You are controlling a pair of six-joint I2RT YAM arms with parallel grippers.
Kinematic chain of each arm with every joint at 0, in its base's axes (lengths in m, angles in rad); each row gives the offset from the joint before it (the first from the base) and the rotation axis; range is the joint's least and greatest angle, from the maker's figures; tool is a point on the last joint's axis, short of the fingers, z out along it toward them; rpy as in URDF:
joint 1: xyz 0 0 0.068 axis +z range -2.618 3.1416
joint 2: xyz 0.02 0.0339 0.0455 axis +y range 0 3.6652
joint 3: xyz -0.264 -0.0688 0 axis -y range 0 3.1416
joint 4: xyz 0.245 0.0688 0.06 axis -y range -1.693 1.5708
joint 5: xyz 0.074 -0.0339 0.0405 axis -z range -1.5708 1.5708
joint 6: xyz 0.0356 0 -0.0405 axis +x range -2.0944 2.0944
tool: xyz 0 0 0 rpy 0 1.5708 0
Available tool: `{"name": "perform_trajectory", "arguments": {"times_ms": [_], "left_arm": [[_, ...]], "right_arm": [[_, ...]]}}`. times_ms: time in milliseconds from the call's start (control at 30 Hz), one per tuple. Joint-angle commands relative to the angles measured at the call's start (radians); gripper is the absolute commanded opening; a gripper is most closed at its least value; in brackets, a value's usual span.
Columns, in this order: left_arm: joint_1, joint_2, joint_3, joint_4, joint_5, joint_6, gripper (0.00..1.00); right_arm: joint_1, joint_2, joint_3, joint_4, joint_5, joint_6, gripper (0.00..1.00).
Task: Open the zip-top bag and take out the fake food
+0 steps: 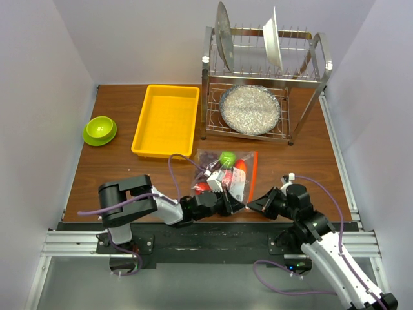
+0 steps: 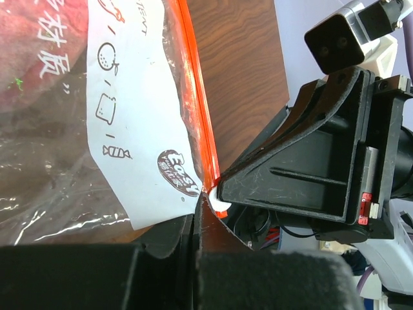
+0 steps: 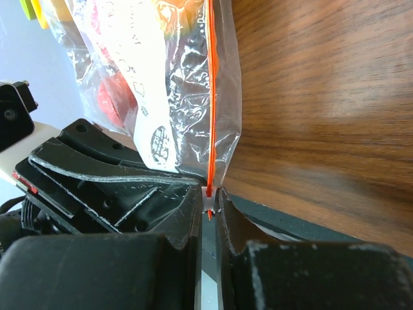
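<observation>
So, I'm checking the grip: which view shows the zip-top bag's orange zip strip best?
Right wrist: the zip strip of the zip-top bag runs straight down into the shut right tool. Left wrist shows it close too, ending beside that tool's finger. Top external shows only a thin orange line.

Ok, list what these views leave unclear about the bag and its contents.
- Top view: fake food count; crinkled plastic of the zip-top bag and its white label cover some pieces.
- Left wrist view: food is a red blur, cut off by the top and left edges.
- Right wrist view: whether the zip strip has parted; it shows edge-on.
</observation>
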Motion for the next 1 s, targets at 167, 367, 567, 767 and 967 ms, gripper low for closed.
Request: {"name": "perform_trajectory", "arguments": {"times_ms": [167, 367, 567, 767, 967], "left_arm": [[-0.016, -0.014, 0.026, -0.02, 0.011, 0.018, 0.0], [-0.021, -0.03, -0.001, -0.023, 0.048, 0.033, 0.0], [-0.024, -0.052, -0.037, -0.026, 0.075, 0.041, 0.0], [-0.03, -0.082, -0.052, -0.049, 0.11, 0.047, 0.0], [-0.049, -0.163, -0.063, -0.138, 0.138, 0.073, 0.0]], "right_arm": [[0.001, -0.013, -0.017, 0.007, 0.031, 0.02, 0.0], [0.0, 0.009, -0.02, 0.026, 0.085, 0.017, 0.0], [0.0, 0.043, -0.035, 0.082, 0.108, 0.023, 0.0], [0.001, 0.07, -0.017, 0.107, 0.16, 0.002, 0.0], [0.0, 0.167, 0.067, 0.133, 0.304, -0.081, 0.0]]}}
